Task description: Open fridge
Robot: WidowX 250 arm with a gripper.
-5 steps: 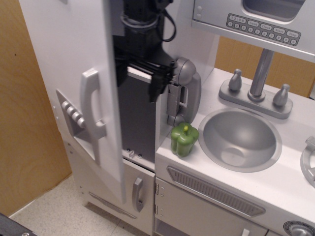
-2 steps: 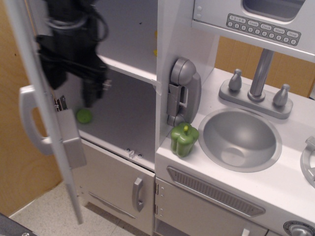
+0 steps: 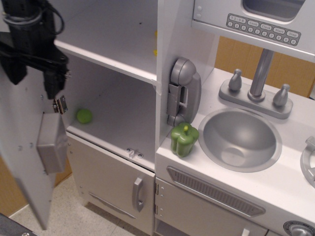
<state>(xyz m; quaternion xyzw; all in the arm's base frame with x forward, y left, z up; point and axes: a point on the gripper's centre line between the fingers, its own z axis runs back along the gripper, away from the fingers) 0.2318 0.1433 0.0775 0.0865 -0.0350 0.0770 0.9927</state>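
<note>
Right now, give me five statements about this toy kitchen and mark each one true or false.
1. The fridge door stands wide open, showing white shelves inside. True.
2. A small green ball lies on the lower shelf of the fridge. True.
3. The green pepper sits inside the sink. False: it stands on the counter left of the sink, below the toy phone.
4. The shorter lower door under the fridge is open too. False: it is closed, its small handle facing out.
5. The gripper hangs at the far left, by the inner face of the open door. True.
</note>
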